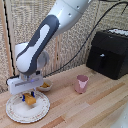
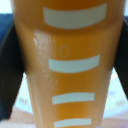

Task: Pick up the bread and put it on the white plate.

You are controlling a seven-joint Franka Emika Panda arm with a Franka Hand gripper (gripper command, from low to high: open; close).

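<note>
Now: bread over plate, we're at the release step.

We have the hand (image 1: pixel 30 95) closed on the bread (image 1: pixel 31 100), fingers pinching it from both sides; the wrist view is filled by the orange-brown loaf (image 2: pixel 67 65) with dark fingers flanking it and slivers of patterned rim behind. In the exterior view the bread hangs straight down from the hand, at 6 o'clock, and sits over the white plate (image 1: pixel 15 112) near its centre, maybe slightly toward 12 o'clock. The bread isn't touching the plate; it is still above it. Its long axis looks roughly vertical between the fingers. Our read: the next move is short, straight down, then open. Small bowl (image 1: pixel 46 86) lies at about 1 o'clock from the plate, pink cup (image 1: pixel 81 83) at 3 o'clock on the bench (image 1: pixel 95 107), both outside the drop path.
</note>
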